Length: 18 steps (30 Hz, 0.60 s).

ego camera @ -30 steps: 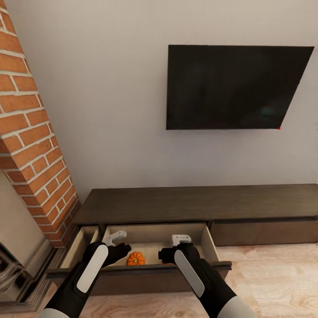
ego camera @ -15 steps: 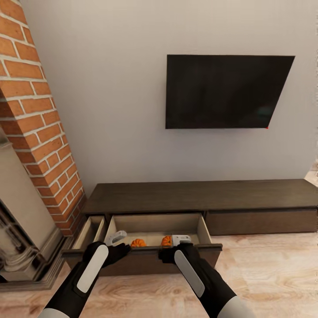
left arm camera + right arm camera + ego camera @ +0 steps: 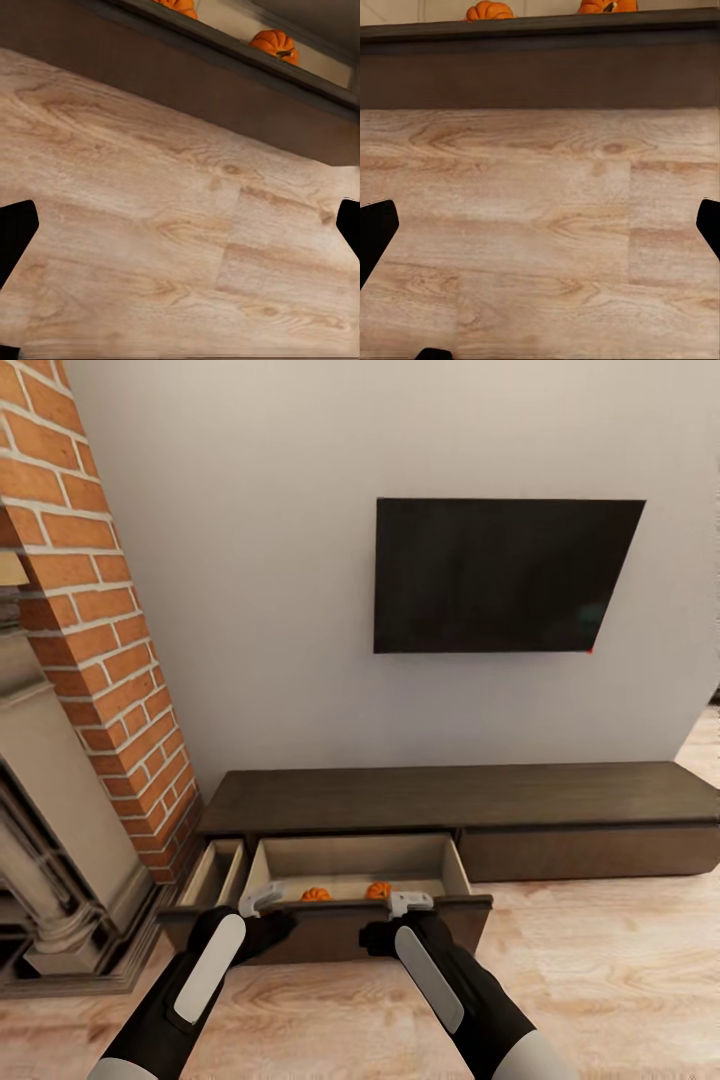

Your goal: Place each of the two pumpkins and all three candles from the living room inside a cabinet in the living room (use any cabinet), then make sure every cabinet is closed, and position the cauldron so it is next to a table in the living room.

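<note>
The fingers of the left gripper [image 3: 262,901] and of the right gripper [image 3: 411,903] are spread apart and hold nothing; both hang over the wooden floor [image 3: 600,980]. Just beyond the fingers stands the open drawer [image 3: 350,857] of the cabinet [image 3: 470,796]. Two pumpkins lie inside it, one [image 3: 316,894] ahead of the left fingers, the other [image 3: 378,890] ahead of the right. Above the cabinet hangs one dark screen [image 3: 500,575]. I can read no writing anywhere.

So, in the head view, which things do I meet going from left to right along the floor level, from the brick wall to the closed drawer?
Brick wall → small open side drawer → left pumpkin → right pumpkin → closed drawer of the cabinet.
</note>
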Tool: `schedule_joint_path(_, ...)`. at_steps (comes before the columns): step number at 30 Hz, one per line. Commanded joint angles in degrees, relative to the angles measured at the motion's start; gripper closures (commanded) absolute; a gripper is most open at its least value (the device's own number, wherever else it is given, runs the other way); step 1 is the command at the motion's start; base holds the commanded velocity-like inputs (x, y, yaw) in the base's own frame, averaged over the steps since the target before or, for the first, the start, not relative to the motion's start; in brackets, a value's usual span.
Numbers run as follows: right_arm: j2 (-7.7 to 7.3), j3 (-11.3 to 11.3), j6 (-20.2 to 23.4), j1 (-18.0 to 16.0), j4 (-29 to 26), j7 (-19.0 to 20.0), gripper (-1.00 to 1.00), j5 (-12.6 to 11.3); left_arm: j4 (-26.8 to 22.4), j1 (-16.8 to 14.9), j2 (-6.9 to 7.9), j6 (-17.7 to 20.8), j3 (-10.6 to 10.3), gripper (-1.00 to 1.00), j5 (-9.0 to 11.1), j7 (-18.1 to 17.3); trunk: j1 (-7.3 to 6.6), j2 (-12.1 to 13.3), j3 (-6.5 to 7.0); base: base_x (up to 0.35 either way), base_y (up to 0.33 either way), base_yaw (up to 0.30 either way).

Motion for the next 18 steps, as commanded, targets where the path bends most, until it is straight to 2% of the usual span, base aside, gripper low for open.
schedule_joint_path(1, -0.02, 0.1, 0.0, -0.1, -0.1, -0.6, -1.0, -0.6, -0.1, 0.0, 0.01, 0.0, -0.1, -1.0, 0.6, 0.6, -0.26, 0.4, 0.13, -0.288, 0.0, 0.0)
schedule_joint_path(13, -0.09, 0.1, 0.0, -0.1, -0.1, -0.5, -1.0, -0.6, -0.6, 0.0, -0.08, 0.0, -0.1, -1.0, 0.6, 0.6, -0.48, 0.8, 0.31, -0.321, 0.0, 0.0)
schedule_joint_path(18, -0.1, 0.1, 0.0, -0.1, -0.1, -0.5, -1.0, -0.6, -1.1, 0.0, -0.08, 0.0, -0.1, -1.0, 0.5, 0.6, -0.48, 0.8, 0.31, -0.159, 0.0, 0.0)
